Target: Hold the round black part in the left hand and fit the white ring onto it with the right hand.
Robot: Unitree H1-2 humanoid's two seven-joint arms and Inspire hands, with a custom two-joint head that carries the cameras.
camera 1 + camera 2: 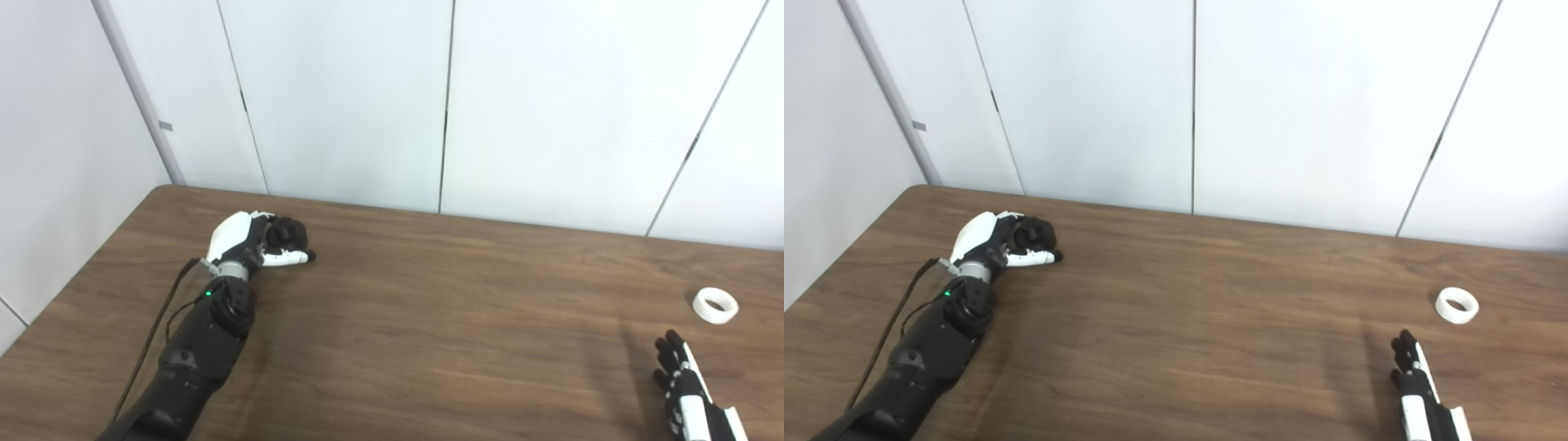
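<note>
My left hand (260,244) rests on the far left of the brown table (429,306), its fingers curled around the round black part (288,233), which peeks out past the fingers. The white ring (715,305) lies flat on the table at the right side. My right hand (686,392) comes in at the bottom right corner, a short way in front of the ring and apart from it. Its fingers are stretched out straight and hold nothing.
White wall panels (392,104) stand right behind the table's far edge. A black cable (160,318) runs along my left forearm. Bare wood stretches between the two hands.
</note>
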